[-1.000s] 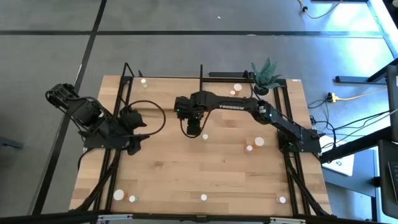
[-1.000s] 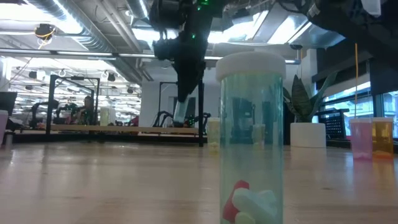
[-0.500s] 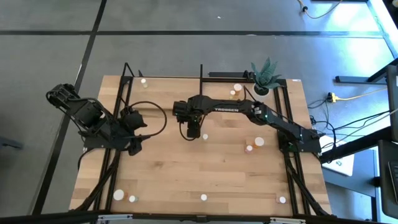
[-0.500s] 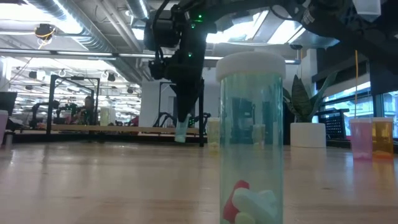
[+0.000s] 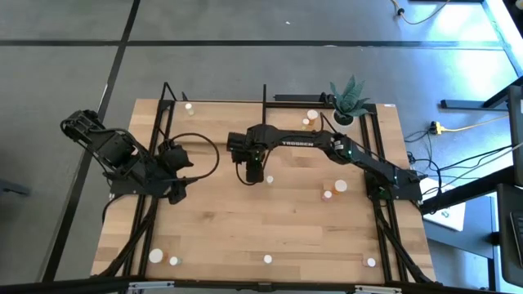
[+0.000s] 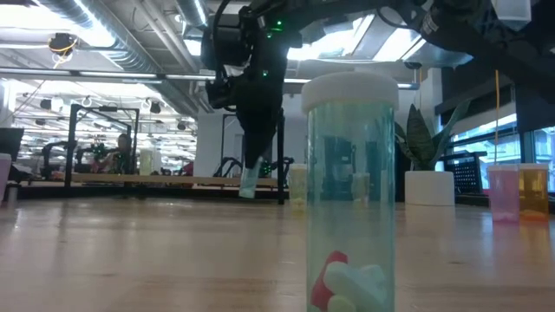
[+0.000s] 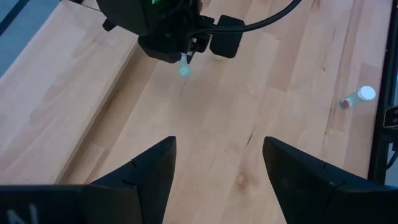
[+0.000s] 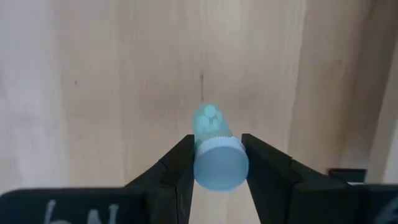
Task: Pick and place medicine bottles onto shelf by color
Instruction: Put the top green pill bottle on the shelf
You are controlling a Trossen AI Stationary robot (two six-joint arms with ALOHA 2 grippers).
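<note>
Green bottle (image 8: 214, 149) hanging tilted, cap up, in the right gripper (image 8: 214, 163); left gripper (image 7: 217, 162) is waiting, fingers spread; only the low view shows it clear of the table (image 6: 130, 251).

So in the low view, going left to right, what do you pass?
Bottle held in the right gripper → big clear green bottle close to the camera → white plant pot → pink bottle → orange bottle.

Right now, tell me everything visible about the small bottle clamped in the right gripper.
The small clear blue-green plastic bottle has a round pale cap and pale pills inside. The right gripper pinches it just below the cap, one dark finger on each side. It hangs tilted, clear of the light-wood tabletop, touching nothing else.
</note>
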